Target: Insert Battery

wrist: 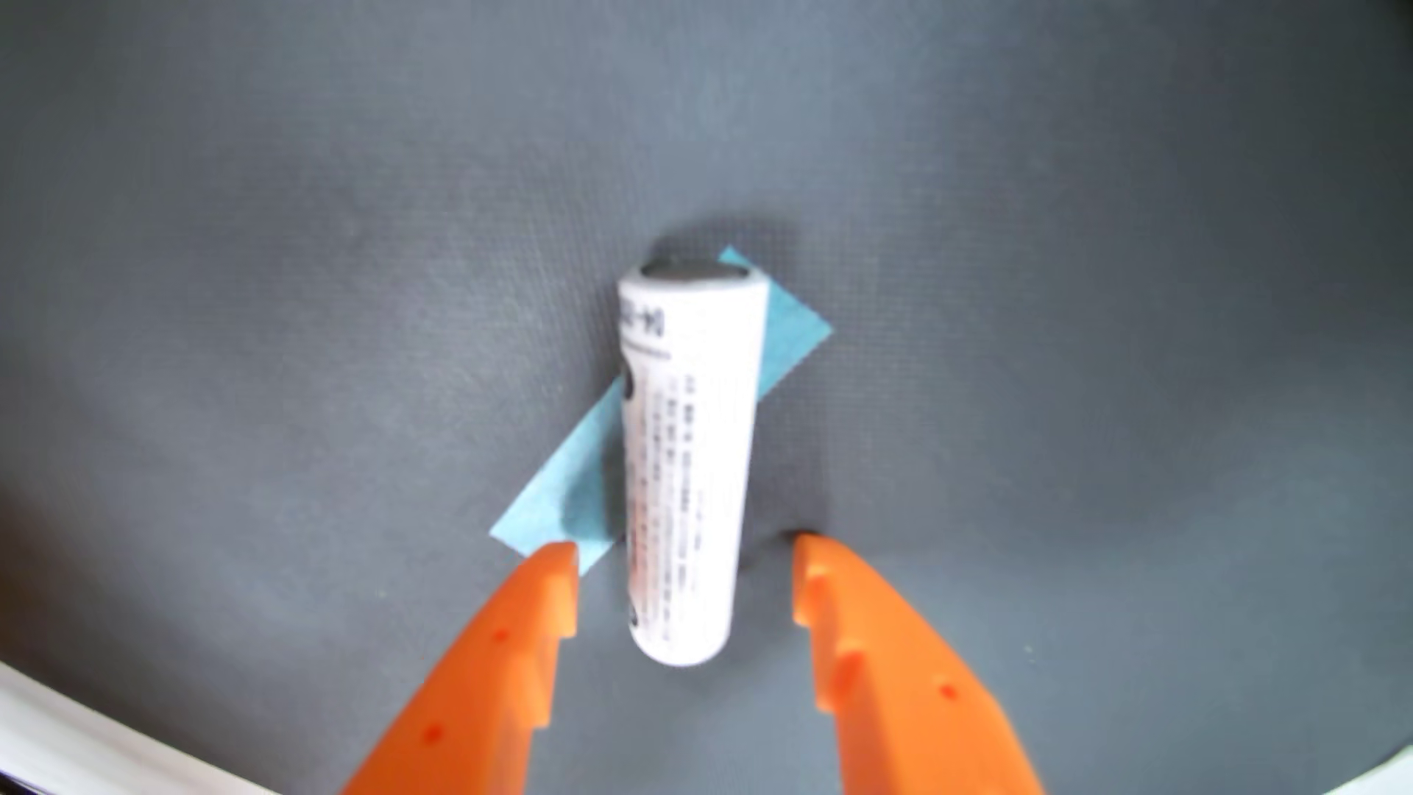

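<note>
A white cylindrical battery (688, 466) with small black print lies on the grey mat in the wrist view, its flat metal end pointing away from the camera. It rests across a strip of blue tape (787, 336). My gripper (684, 554) is open, with its two orange fingers (505, 665) rising from the bottom edge. The fingertips straddle the near end of the battery, one on each side, with a visible gap between each tip and the battery. Whatever the battery goes into is out of view.
The grey textured mat (306, 267) fills nearly the whole view. A white border (69, 734) curves along the bottom left corner, and another shows at the bottom right.
</note>
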Robot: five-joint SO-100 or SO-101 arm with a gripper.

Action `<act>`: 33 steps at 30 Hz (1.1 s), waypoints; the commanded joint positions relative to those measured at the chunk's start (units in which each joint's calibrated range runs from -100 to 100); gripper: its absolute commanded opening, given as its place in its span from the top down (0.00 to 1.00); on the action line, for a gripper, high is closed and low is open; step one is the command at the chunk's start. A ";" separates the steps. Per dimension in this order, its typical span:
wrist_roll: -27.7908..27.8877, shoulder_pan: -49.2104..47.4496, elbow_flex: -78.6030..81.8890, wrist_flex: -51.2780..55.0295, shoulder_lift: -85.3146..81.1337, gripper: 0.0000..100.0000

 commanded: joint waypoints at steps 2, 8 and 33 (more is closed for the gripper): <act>0.27 0.30 -0.07 -1.66 -0.19 0.83; 0.27 0.06 -0.07 -1.66 -0.19 0.83; 0.12 0.30 2.18 -1.75 -0.19 0.98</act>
